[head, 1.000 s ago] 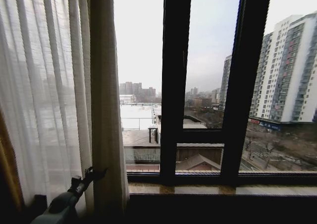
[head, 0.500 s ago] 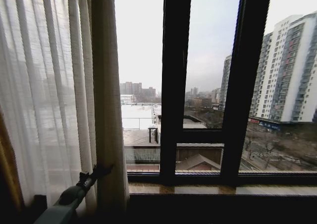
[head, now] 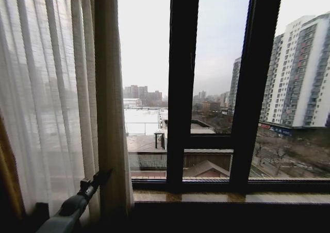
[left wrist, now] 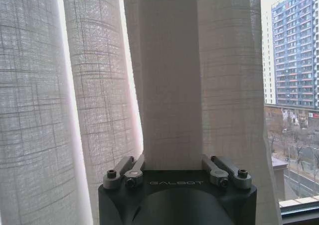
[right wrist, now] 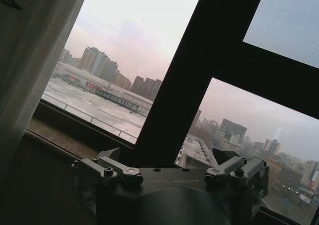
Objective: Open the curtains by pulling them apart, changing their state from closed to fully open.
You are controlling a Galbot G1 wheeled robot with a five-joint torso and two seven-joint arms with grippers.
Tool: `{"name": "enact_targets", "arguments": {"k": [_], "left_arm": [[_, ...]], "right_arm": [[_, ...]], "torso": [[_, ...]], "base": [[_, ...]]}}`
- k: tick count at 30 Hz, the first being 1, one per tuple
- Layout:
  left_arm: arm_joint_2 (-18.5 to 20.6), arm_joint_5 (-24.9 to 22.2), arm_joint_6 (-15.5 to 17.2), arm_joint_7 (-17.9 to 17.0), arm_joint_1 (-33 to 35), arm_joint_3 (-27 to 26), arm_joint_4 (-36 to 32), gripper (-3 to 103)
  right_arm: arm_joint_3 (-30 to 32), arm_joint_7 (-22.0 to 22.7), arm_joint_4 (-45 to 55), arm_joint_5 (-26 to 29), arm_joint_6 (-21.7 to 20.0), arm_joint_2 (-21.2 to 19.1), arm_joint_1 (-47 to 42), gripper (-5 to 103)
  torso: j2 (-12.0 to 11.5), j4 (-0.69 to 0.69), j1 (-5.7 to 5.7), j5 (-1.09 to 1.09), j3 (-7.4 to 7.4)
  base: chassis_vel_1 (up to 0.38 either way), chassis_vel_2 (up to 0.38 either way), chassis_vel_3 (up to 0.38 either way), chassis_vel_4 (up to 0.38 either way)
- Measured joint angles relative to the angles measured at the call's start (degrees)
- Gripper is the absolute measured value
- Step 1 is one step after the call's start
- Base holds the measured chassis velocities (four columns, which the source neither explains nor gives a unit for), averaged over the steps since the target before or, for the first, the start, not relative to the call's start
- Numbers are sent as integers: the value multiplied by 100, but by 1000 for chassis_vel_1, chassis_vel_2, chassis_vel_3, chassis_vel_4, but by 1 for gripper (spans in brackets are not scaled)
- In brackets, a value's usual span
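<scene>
Head view showed the window frame (head: 181, 88) with its black bars across the middle and right, city buildings beyond the glass. The curtains (head: 56, 88), sheer white and pleated, were gathered at the left side of the window, their inner edge hanging just left of the first black bar. A stone sill (head: 216, 196) ran along the bottom of the glass. The left gripper (head: 98, 177) reached up from the lower left to the curtain's inner fold; in the left wrist view a thick pleat (left wrist: 172, 85) ran between its spread linkages, pinched. The right gripper (right wrist: 172, 172) faced the bare window, whether spread or pressed together I cannot tell.
</scene>
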Motion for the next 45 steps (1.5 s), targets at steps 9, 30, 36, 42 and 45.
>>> {"name": "enact_targets", "arguments": {"k": [9,30,36,42,45], "left_arm": [[51,121,98,-224,386,-324,-374,1],[252,137,141,-204,965,-750,-737,1],[263,144,142,-196,1075,-825,-797,1],[311,157,141,-191,1227,-935,-885,1],[351,157,144,-155,1312,-1001,-910,1]], "right_arm": [[-16,-19,67,196,23,0,36,100],[-319,-43,136,41,104,0,46,100],[-312,-43,116,48,104,1,85,100],[-304,-35,56,63,97,2,90,100],[-332,27,19,84,94,2,98,100]], "torso": [[0,0,0,0,0],[0,-1,0,1,0],[1,1,0,0,0],[1,1,0,-3,-1],[1,4,0,-2,0]], "base": [[0,0,0,0],[48,45,-46,-50],[240,235,-235,-249],[173,204,-175,-188],[40,51,-34,-48]]}}
